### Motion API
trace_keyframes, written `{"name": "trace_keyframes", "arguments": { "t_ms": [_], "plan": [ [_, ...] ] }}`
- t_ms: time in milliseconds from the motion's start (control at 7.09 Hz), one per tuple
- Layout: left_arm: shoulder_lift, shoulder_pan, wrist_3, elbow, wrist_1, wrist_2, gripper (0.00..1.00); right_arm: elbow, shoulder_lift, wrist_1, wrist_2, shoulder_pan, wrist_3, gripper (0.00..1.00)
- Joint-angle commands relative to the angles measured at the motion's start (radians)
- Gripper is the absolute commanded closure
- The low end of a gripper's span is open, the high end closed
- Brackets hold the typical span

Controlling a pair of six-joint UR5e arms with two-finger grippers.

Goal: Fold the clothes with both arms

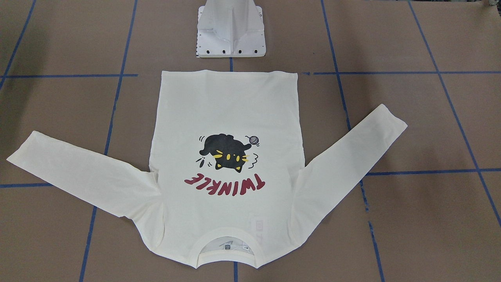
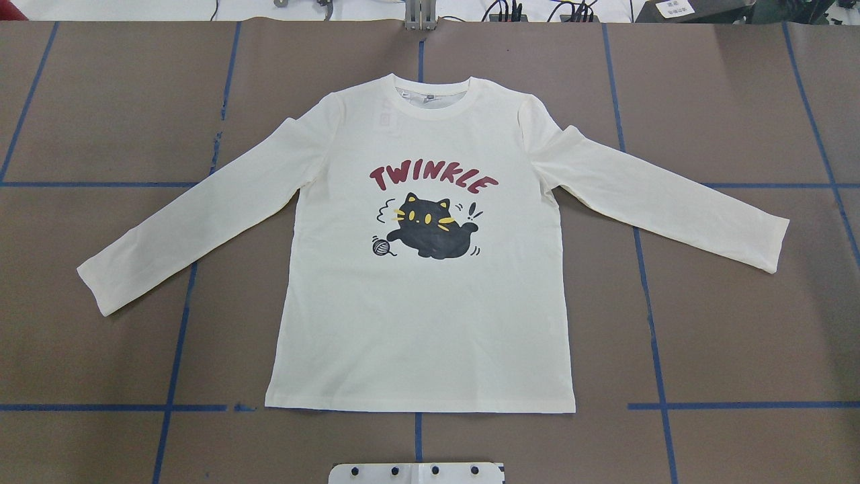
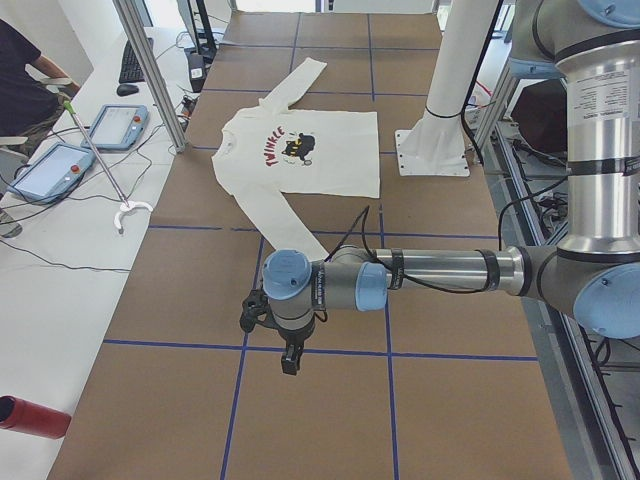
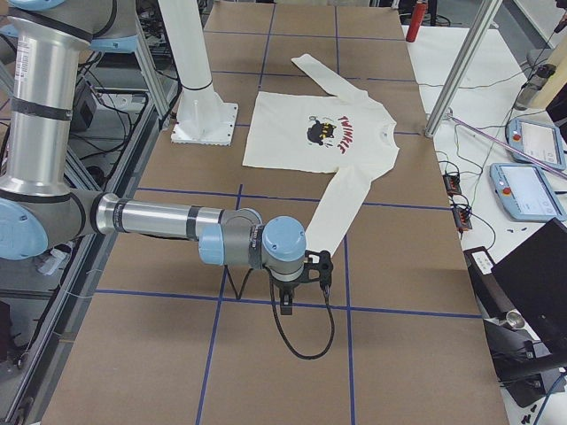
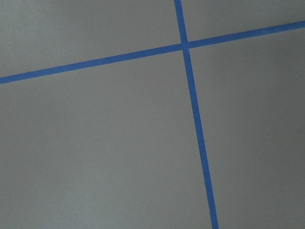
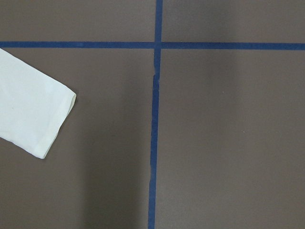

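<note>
The cream-white long-sleeved T-shirt (image 2: 423,323) lies flat on the brown table, print side up, with both sleeves spread outward. Its hem is toward the robot and its collar (image 2: 440,101) is at the far side. My left gripper (image 3: 290,360) hangs over bare table beyond the end of the shirt's left sleeve, apart from it. My right gripper (image 4: 288,305) hangs just past the right sleeve's cuff (image 6: 28,119). Neither gripper shows in the overhead, front or wrist views, so I cannot tell whether they are open or shut.
The white pedestal base (image 1: 231,31) stands just behind the hem. Blue tape lines (image 2: 648,302) grid the table. A person (image 3: 25,70), teach pendants (image 3: 115,125) and a red bottle (image 3: 30,415) are at a side bench; aluminium posts (image 3: 155,70) stand between it and the table.
</note>
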Motion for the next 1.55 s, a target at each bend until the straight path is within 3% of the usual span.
{"name": "trace_keyframes", "arguments": {
  "t_ms": [0,282,564,705,987,1128,1410],
  "plan": [
    [-0.001,0.001,0.0,0.001,0.0,-0.001,0.01,0.001,-0.001,0.003,0.0,0.0,0.008,0.0],
    [-0.059,0.004,-0.002,-0.033,-0.003,-0.007,0.01,-0.002,0.018,0.007,-0.003,-0.008,0.017,0.0],
    [-0.148,0.017,0.006,-0.024,-0.042,-0.014,0.01,-0.003,0.088,0.002,0.066,-0.02,0.08,0.0],
    [-0.132,0.042,0.0,-0.021,-0.091,-0.018,0.01,-0.034,0.088,0.011,0.06,-0.082,0.086,0.0],
    [-0.141,0.045,-0.002,-0.002,-0.121,-0.069,0.01,-0.042,0.064,0.229,-0.045,-0.243,0.232,0.0],
    [-0.156,0.051,-0.03,0.048,-0.126,-0.07,0.01,-0.07,0.012,0.414,-0.089,-0.286,0.305,0.0],
    [-0.147,0.074,-0.142,0.047,-0.22,-0.064,0.01,-0.229,0.007,0.685,-0.089,-0.337,0.379,0.0]
  ]
}}
